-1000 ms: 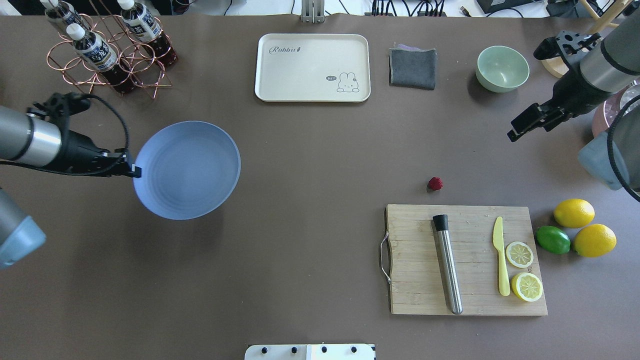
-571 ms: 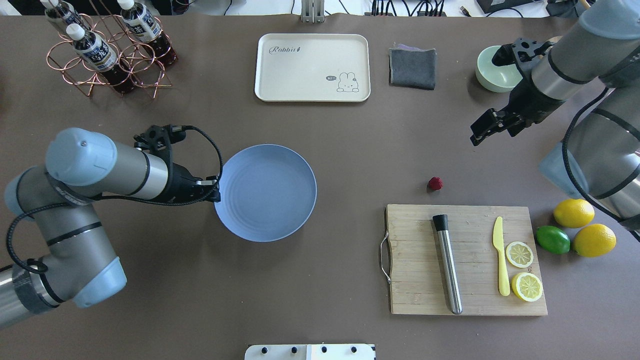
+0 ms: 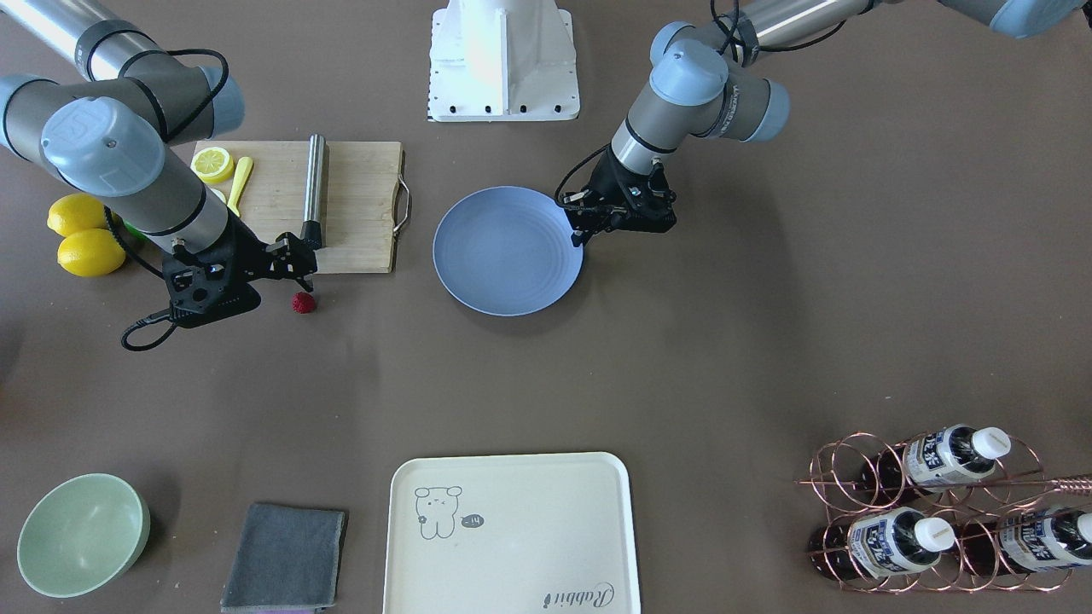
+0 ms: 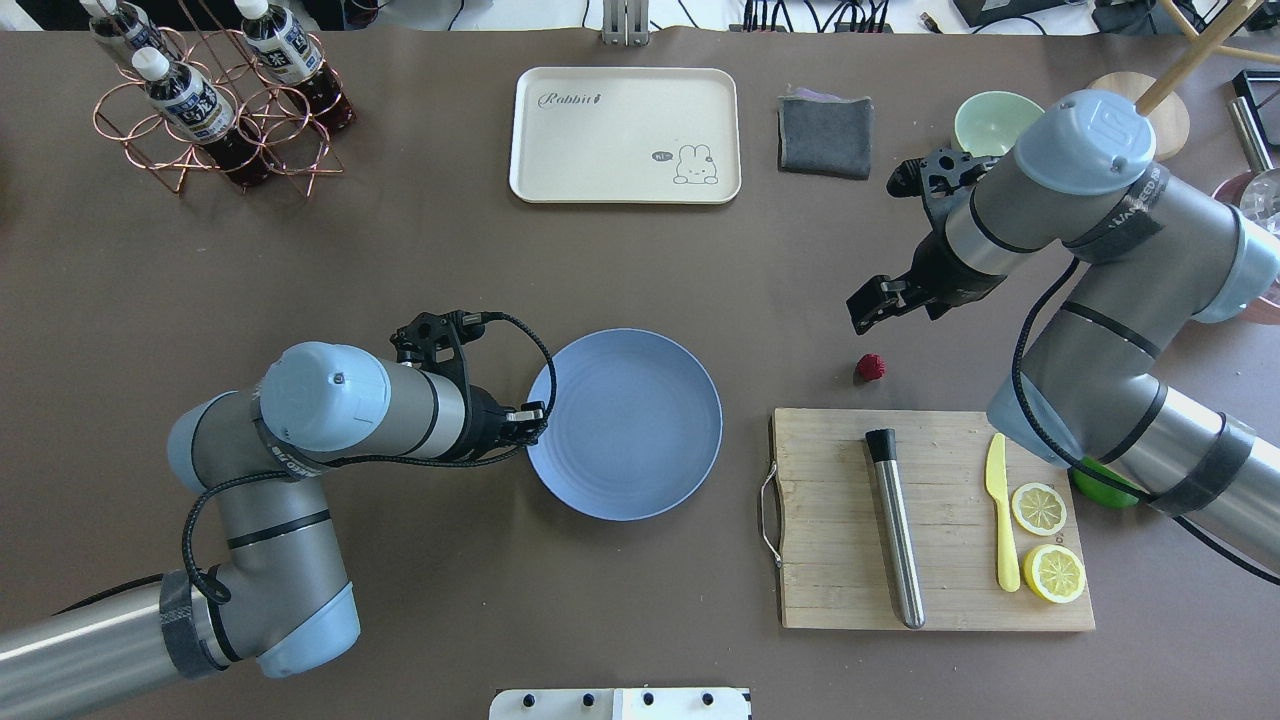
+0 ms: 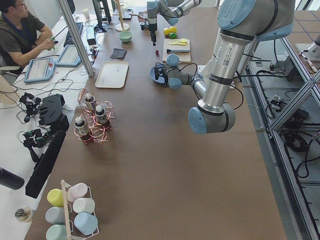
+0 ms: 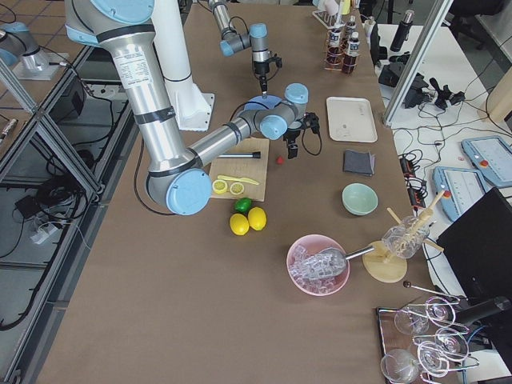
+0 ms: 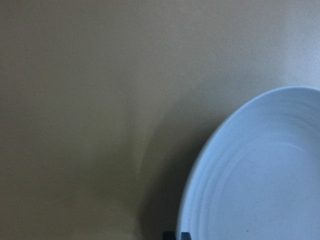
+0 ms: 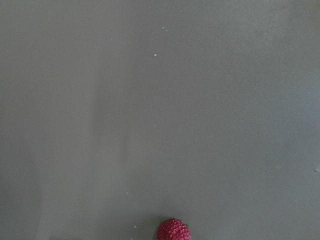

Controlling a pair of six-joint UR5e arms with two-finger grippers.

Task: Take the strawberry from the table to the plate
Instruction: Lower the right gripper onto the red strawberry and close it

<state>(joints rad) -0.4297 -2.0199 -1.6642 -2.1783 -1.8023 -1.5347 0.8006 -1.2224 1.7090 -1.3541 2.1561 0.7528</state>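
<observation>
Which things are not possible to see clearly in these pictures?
- Dark red strawberry: right wrist view, cut by the bottom edge.
- Green lime: overhead view, mostly hidden under the right arm.
- Right gripper: open or shut, too small in every view.
- Periwinkle-blue round plate: left wrist view, cut by two edges.

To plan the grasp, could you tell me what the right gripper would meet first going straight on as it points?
Probably the strawberry: the right gripper points steeply down over it. Depth is unclear, so it may meet bare table just beside it.
</observation>
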